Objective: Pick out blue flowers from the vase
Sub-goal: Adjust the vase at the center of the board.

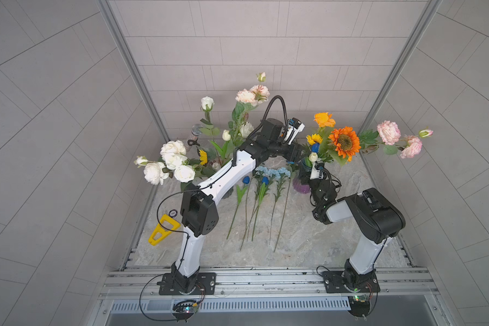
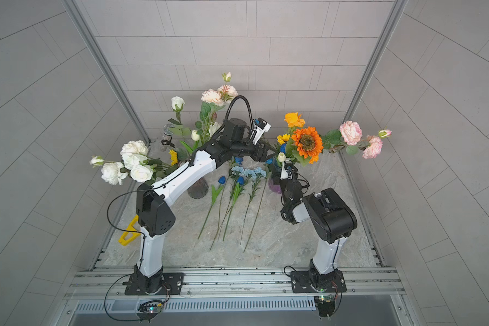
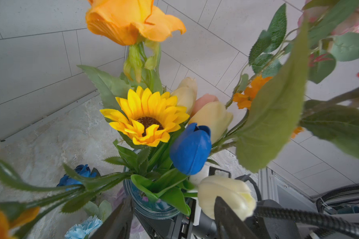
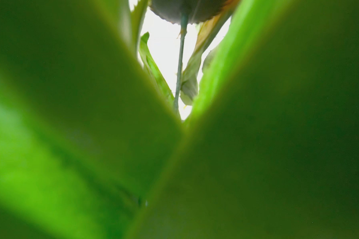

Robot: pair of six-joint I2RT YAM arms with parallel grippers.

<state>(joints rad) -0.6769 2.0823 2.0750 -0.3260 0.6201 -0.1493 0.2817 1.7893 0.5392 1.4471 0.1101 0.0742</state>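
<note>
A purple-bellied vase (image 1: 299,188) (image 2: 274,187) (image 3: 133,198) stands at the back right with a mixed bunch in it. One dark blue tulip (image 1: 315,147) (image 2: 283,147) (image 3: 191,149) stands in that bunch beside a yellow sunflower (image 3: 145,118). Several blue flowers (image 1: 266,176) (image 2: 244,175) lie on the table between the arms, and a blue rose (image 3: 77,175) lies behind them. My left gripper (image 1: 299,154) (image 2: 267,154) (image 3: 172,209) is open over the vase's rim, below the blue tulip. My right gripper (image 1: 305,173) (image 2: 277,173) clasps the vase's neck. Leaves fill the right wrist view.
A second vase (image 2: 197,189) at the back left holds white roses (image 1: 172,161). An orange sunflower (image 1: 344,142) and pink carnations (image 1: 388,132) spread right from the purple vase. A cream tulip (image 3: 226,194) is by the right finger of my left gripper. A yellow tool (image 1: 163,230) lies at the left edge.
</note>
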